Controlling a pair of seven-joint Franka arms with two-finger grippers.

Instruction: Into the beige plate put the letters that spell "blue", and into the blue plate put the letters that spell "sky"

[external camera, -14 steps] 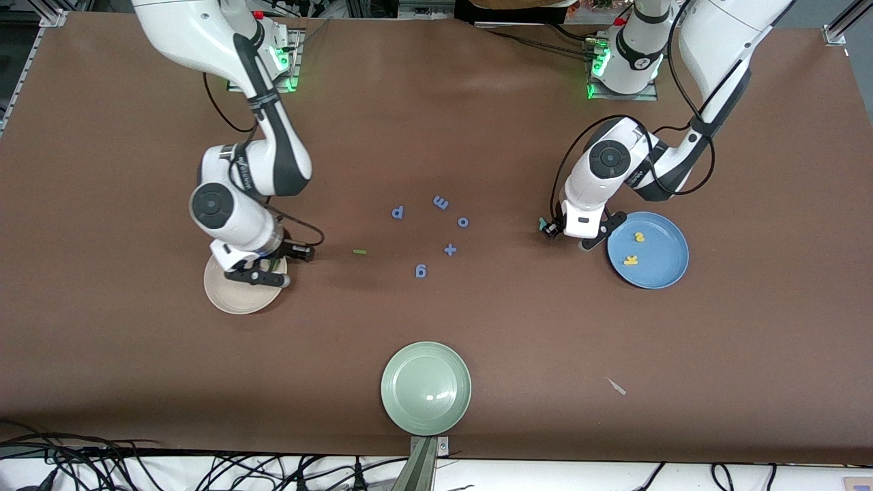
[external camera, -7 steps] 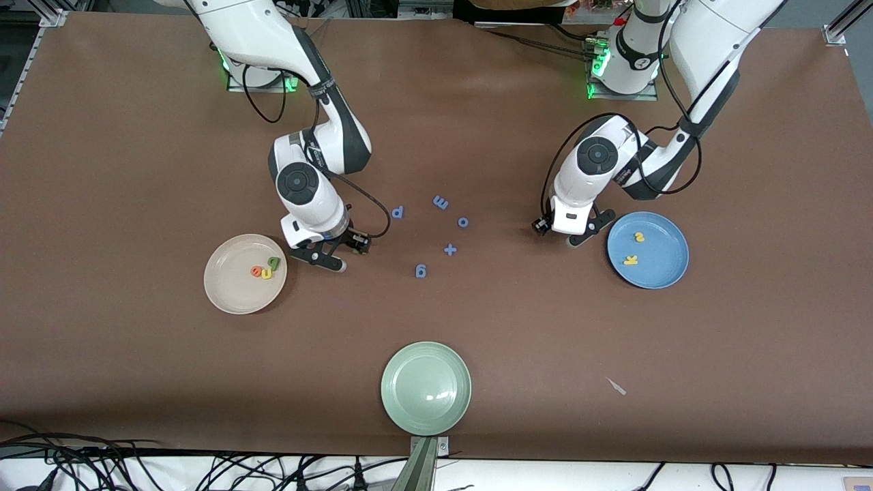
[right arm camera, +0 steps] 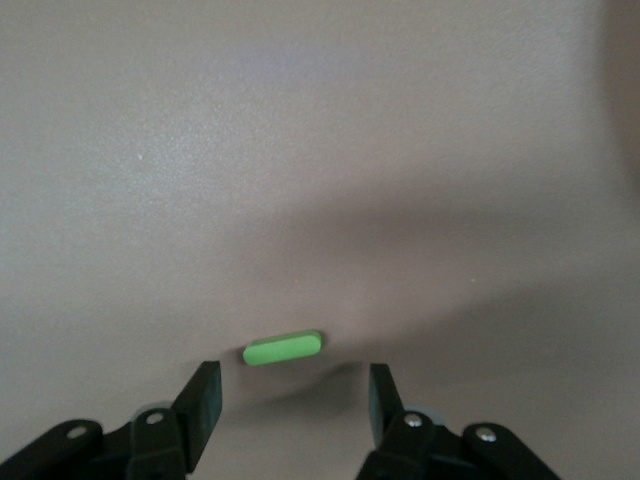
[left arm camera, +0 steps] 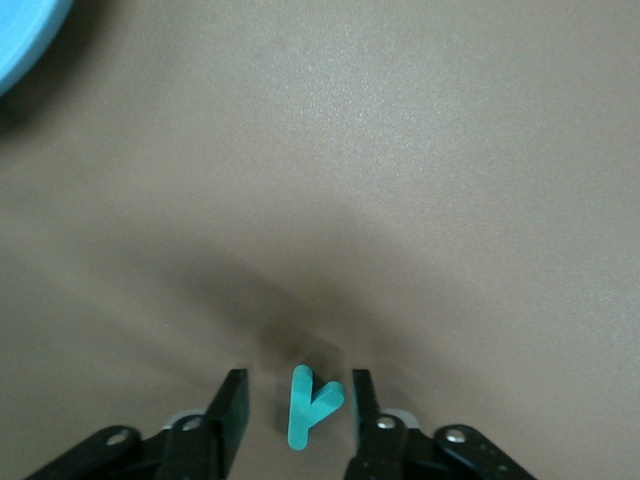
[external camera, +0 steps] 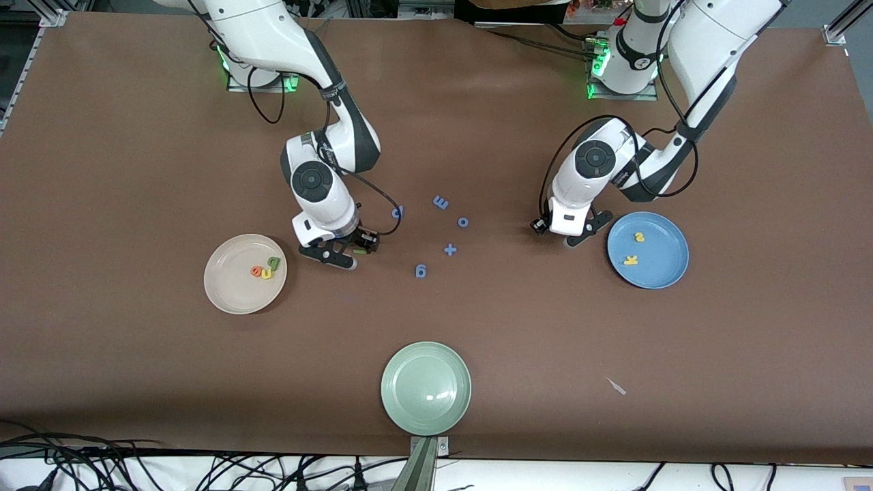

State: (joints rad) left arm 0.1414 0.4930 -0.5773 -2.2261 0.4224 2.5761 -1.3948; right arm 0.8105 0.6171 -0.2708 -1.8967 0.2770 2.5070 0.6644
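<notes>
Left gripper point(left arm camera: 293, 415), lower centre, jaws apart around the teal y point(left arm camera: 307, 404); right gripper point(right arm camera: 292, 400) apart near the green l point(right arm camera: 284, 348).

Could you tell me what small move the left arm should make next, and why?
Probably close the left gripper on the teal y. It lies on the table between the open fingers, near the blue plate, which already holds the yellow s and k; only the y is missing.

Brown table point(external camera: 136, 382) under even light, black cables point(external camera: 102, 464) along its near edge.
</notes>
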